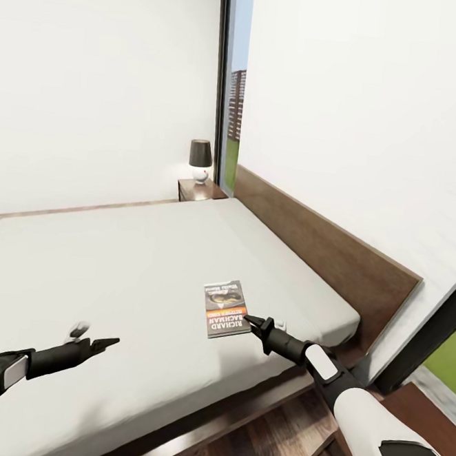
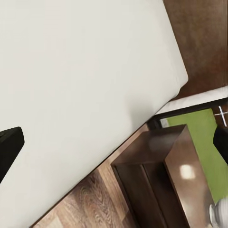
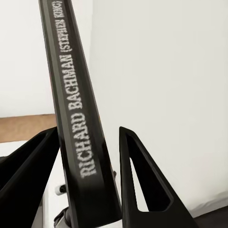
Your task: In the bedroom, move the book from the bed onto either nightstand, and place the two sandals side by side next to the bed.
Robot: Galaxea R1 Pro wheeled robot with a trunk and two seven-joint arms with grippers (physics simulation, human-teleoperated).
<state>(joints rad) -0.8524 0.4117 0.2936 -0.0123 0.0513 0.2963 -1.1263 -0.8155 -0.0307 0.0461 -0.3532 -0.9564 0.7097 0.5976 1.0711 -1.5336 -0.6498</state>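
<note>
The book (image 1: 226, 309) is held level above the light-grey mattress of the bed (image 1: 114, 259), near its right front corner, with the orange band and white letters facing up. My right gripper (image 1: 251, 321) is at the book's near right corner. In the right wrist view the dark spine of the book (image 3: 78, 128) stands between the two black fingers (image 3: 142, 185), which are closed on it. My left gripper (image 1: 105, 344) hovers open over bare mattress further left. The sandals are out of view.
A nightstand (image 1: 200, 189) with a black-shaded lamp (image 1: 200, 160) stands at the bed's far corner. Another nightstand (image 2: 166, 166) stands beside the bed's near corner, over dark wood floor (image 1: 271, 446). The dark headboard (image 1: 322, 253) runs along the right wall.
</note>
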